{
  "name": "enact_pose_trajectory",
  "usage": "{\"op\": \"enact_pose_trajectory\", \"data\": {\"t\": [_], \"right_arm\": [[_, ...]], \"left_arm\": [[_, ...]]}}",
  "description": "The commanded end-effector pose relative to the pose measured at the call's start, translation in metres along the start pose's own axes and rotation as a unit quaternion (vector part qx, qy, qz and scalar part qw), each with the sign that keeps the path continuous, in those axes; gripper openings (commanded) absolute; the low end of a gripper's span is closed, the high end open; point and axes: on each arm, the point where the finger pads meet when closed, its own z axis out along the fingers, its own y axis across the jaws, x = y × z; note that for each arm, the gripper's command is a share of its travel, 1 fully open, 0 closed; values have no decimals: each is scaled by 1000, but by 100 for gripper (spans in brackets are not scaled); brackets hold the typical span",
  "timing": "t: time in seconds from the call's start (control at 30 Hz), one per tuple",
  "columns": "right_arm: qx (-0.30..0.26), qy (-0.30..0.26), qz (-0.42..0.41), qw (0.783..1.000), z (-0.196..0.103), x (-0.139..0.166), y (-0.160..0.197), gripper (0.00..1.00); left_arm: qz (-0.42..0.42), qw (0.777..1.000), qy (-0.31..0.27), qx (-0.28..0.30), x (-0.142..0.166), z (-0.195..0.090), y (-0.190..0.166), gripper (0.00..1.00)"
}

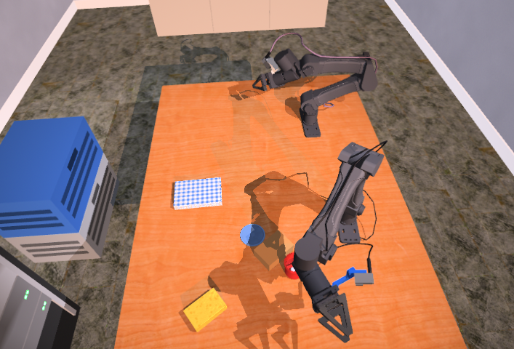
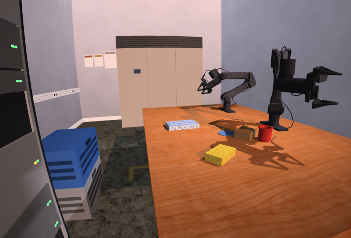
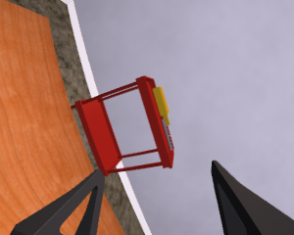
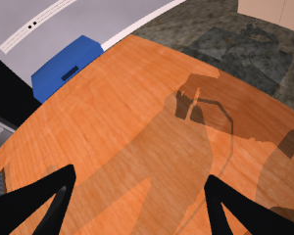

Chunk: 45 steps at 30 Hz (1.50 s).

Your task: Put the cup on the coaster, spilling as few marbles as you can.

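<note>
The red cup (image 1: 288, 273) (image 2: 264, 134) stands upright on the table; the left arm partly covers it in the top view, where a little white shows inside. The flat round blue coaster (image 1: 252, 235) (image 2: 225, 133) lies apart from it, beyond a brown block. My left gripper (image 1: 347, 335) (image 2: 339, 88) (image 3: 154, 170) is open and empty, high above the table and past the cup, pointing away from the coaster. My right gripper (image 1: 254, 85) (image 2: 200, 90) (image 4: 141, 178) is open and empty at the table's far end, far from both.
The brown block (image 1: 267, 257) (image 2: 243, 134) stands between coaster and cup. A yellow sponge (image 1: 205, 309) (image 2: 220, 154) lies nearer the exterior camera. A blue-checked cloth block (image 1: 198, 193) (image 2: 182, 124) lies towards the long edge. A red cart (image 3: 105, 137) stands beyond the table.
</note>
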Motion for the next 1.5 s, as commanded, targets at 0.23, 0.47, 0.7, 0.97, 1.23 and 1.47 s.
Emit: {"op": "enact_pose_trajectory", "data": {"t": [0.23,0.47,0.7,0.97,1.23,1.47], "right_arm": [[-174,48,-140,974,-25,9,113,100],[-292,86,-237,923,-64,42,183,100],[-386,110,-309,862,-110,77,230,100],[-473,128,-371,788,-165,115,265,100],[-555,140,-424,702,-230,155,286,100],[-608,144,-454,635,-278,182,292,100]], "left_arm": [[145,977,154,23,-3,-49,20,100],[238,939,247,24,-14,-84,49,100],[308,894,325,32,-21,-114,66,100],[381,830,406,39,-29,-146,88,100],[448,750,483,54,-39,-181,102,100],[504,668,544,60,-48,-210,121,100]]}}
